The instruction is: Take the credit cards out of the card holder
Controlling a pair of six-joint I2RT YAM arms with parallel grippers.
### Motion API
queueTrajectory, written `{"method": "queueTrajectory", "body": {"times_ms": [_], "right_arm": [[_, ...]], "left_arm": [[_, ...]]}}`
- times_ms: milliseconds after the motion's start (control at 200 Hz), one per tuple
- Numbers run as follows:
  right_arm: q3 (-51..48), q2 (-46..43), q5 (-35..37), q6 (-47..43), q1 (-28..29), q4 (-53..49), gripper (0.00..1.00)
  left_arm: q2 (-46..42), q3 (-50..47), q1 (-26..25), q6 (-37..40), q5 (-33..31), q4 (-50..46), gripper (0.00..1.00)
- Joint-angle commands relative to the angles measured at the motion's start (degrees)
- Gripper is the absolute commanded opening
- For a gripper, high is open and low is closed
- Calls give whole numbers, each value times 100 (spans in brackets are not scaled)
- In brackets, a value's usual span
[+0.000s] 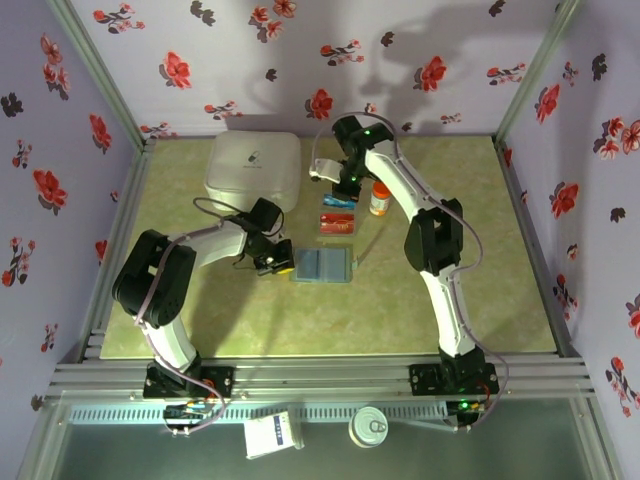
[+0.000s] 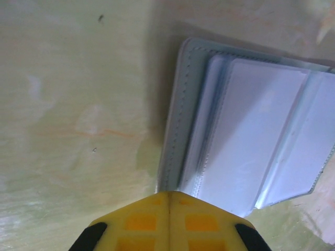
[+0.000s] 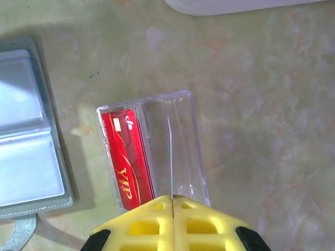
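On the table (image 1: 200, 330): the card holder (image 1: 322, 265) lies open at the middle, and its clear sleeves look empty to us
Card holder: we judge anything left in a sleeve should slide out along its pocket, not be levered up
Left gripper (image 2: 168, 201): tips pressed together just beside the holder's stitched edge; we would pin the cover there
Right gripper (image 3: 171, 204): tips pressed together over the clear box (image 3: 125, 157); they pinch a card edge-on
Credit cards: one in the clear box just beyond the holder, another in the right gripper
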Motion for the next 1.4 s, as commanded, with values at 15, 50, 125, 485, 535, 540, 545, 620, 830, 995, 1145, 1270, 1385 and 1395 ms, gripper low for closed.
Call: {"method": "queueTrajectory", "body": {"times_ms": [15, 50, 125, 485, 535, 540, 545, 620, 830, 995, 1145, 1270, 1385, 1395], "right_arm": [[180, 152, -23, -339, -90, -257, 0], [175, 179, -36, -371, -99, -273, 0], [180, 238, -101, -429, -101, -315, 0], [211, 450, -677, -460, -100, -496, 0], [209, 479, -625, -434, -101, -503, 5], [206, 488, -618, -427, -101, -503, 6], [208, 492, -615, -420, -105, -504, 7], [204, 500, -392, -224, -123, -310, 19], [-18, 220, 38, 212, -178, 527, 25], [-374, -51, 99, 296, -189, 996, 25], [-633, -145, 451, 434, -189, 1355, 26], [-813, -205, 478, 482, -189, 1466, 26], [-1003, -233, 469, 520, -180, 1542, 27], [-1009, -233, 469, 524, -180, 1550, 27]], "left_arm": [[28, -73, -34, -147, 65, 26, 0], [23, -76, -52, -160, 49, 24, 0], [11, -89, -70, -204, 28, 8, 0], [-37, 10, -96, -224, -72, -137, 0], [-31, 37, -97, -225, -80, -156, 0], [-28, 38, -97, -220, -78, -157, 0], [-31, 38, -97, -221, -81, -158, 0], [-25, 64, -97, -211, -98, -177, 0], [19, 177, -97, -135, -154, -278, 0], [28, 222, -96, -101, -156, -290, 0], [37, 249, -97, -60, -173, -327, 0], [57, 259, -97, -63, -172, -321, 0], [63, 267, -93, -66, -168, -304, 0], [68, 262, -96, -76, -166, -301, 0]]}}
